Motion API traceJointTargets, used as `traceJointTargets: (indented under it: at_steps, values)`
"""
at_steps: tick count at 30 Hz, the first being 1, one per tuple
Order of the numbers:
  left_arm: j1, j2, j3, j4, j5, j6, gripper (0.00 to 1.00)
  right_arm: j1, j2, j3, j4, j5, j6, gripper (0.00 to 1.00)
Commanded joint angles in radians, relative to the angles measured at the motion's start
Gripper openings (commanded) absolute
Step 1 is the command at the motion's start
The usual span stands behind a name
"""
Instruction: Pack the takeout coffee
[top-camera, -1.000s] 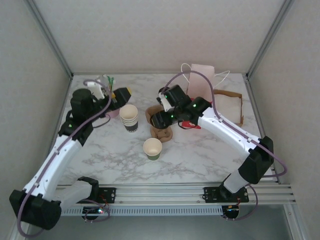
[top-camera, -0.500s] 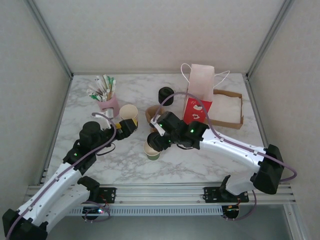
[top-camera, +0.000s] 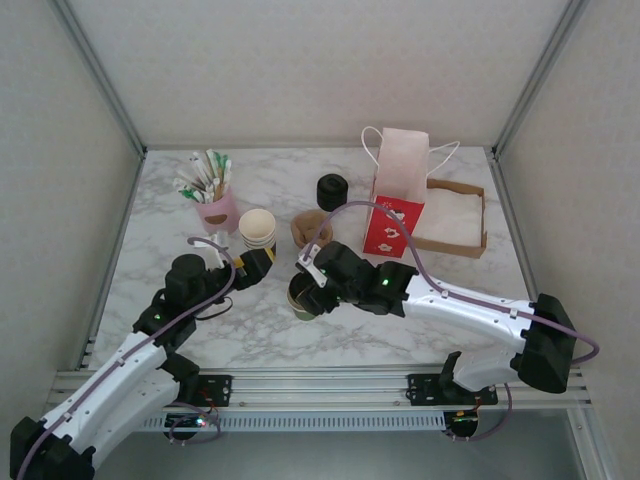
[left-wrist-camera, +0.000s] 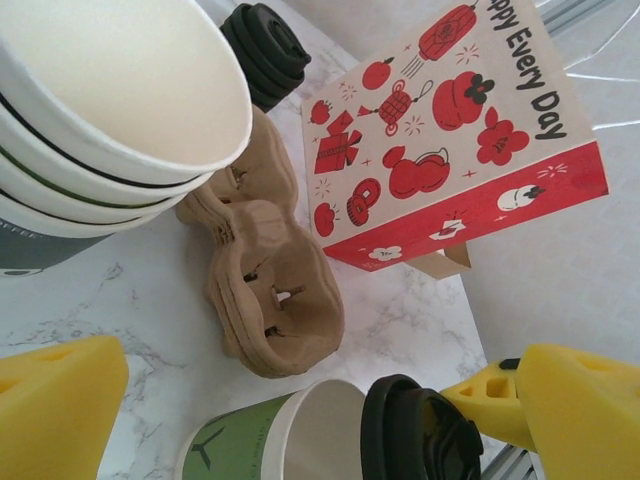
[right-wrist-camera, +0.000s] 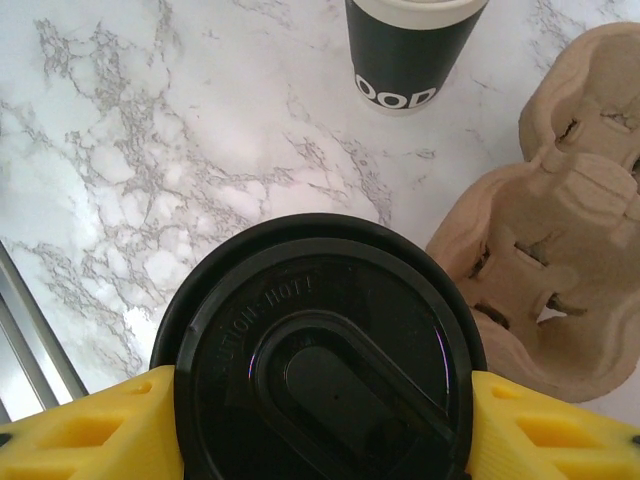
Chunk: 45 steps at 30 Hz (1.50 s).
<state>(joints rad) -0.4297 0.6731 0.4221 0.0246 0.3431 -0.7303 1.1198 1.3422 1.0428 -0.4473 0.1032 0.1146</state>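
The takeout coffee cup (left-wrist-camera: 245, 440), green-sided with a cream inside, stands open near the table's front middle (top-camera: 299, 310). Its round black lid (right-wrist-camera: 320, 350) hangs tilted just over the cup's rim (left-wrist-camera: 420, 430), with my right gripper (right-wrist-camera: 320, 410) shut on its edges. From above, that gripper (top-camera: 308, 288) covers most of the cup. My left gripper (top-camera: 257, 263) is open wide just left of the cup, yellow fingers (left-wrist-camera: 55, 410) apart and touching nothing.
A stack of nested cups (top-camera: 257, 228) stands just behind the left gripper. Brown cup carriers (top-camera: 311, 229), a black stack of lids (top-camera: 332, 190), a red-and-white paper bag (top-camera: 398, 200), a brown cardboard tray (top-camera: 455, 218) and a pink holder of sticks (top-camera: 213, 200) sit further back.
The right gripper has carried the lid from the back middle forward and down over the cup. The left arm has swung from the back left to beside the cup, still open.
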Motion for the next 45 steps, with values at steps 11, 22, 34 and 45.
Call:
traceJointTargets:
  at_steps: [11, 22, 34, 45]
  values:
    - [-0.006, 0.043, -0.026, 0.034, 0.006, 0.008, 1.0, 0.038, 0.069, -0.004, 0.022, 0.067, -0.023, 0.62]
    - [-0.006, 0.051, -0.022, 0.033, 0.011, 0.02, 1.0, 0.043, 0.093, 0.0, 0.011, 0.072, -0.024, 0.62]
    - [-0.006, 0.059, -0.019, 0.026, 0.009, 0.034, 1.0, 0.055, 0.103, 0.008, 0.016, 0.086, -0.027, 0.61]
    - [-0.006, 0.07, -0.019, 0.031, 0.015, 0.041, 1.0, 0.058, 0.09, 0.015, 0.039, 0.101, -0.036, 0.61]
